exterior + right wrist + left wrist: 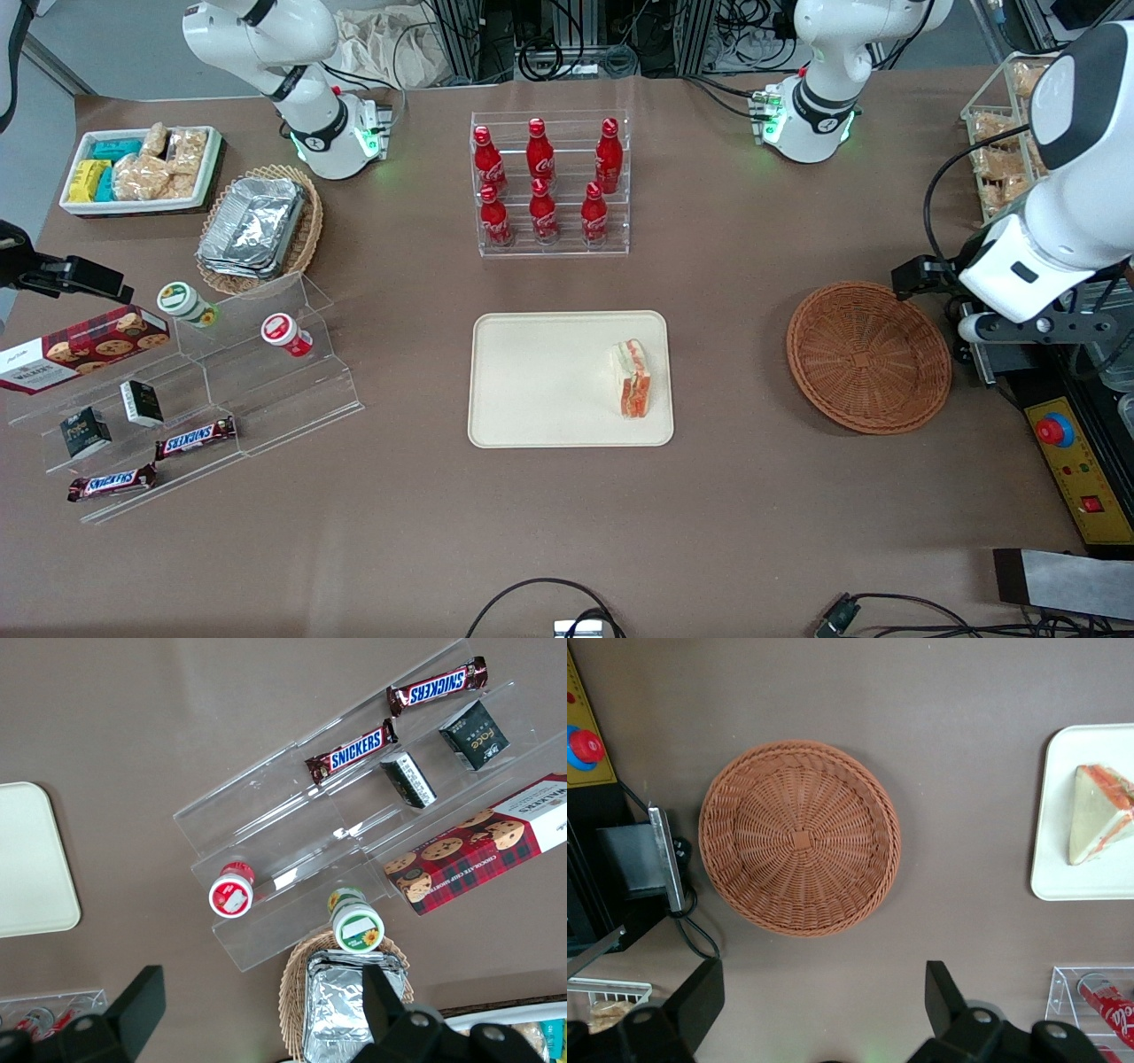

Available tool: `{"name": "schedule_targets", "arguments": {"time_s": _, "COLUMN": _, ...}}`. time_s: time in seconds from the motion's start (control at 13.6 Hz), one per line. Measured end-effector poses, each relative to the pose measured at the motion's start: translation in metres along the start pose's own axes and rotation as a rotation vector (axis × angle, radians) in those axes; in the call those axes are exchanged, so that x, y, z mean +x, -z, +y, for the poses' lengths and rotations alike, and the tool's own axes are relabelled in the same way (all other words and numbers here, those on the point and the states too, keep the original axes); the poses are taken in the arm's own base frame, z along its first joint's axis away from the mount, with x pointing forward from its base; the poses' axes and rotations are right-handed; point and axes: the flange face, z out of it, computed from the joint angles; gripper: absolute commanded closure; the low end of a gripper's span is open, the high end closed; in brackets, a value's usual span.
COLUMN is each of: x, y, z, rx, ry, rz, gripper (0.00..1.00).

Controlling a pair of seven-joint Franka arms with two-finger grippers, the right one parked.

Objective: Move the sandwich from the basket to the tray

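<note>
The sandwich [631, 379] lies on the cream tray [532, 381], near the tray's edge that faces the basket. The reddish-brown wicker basket [868, 354] is empty. My left gripper [930, 279] hangs high beside the basket, toward the working arm's end of the table, open and empty. In the left wrist view the gripper [822, 1001] has its two dark fingers wide apart over bare table, with the empty basket [799, 837] below it, and the sandwich [1099, 815] on the tray [1059, 850] off to one side.
A clear rack of red cola bottles [549, 182] stands farther from the camera than the tray. A stepped acrylic shelf with snacks [177, 390], a tan basket of foil containers [257, 226] and a white bin [142, 168] lie toward the parked arm's end. A control box with a red button [1054, 431] sits beside the basket.
</note>
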Motion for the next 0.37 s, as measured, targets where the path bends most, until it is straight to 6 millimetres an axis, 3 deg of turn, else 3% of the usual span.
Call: {"name": "schedule_targets", "arguments": {"time_s": 0.37, "x": -0.012, "y": -0.019, "z": -0.013, "rx": 0.013, "ry": -0.068, "rz": -0.034, "gripper": 0.0}}
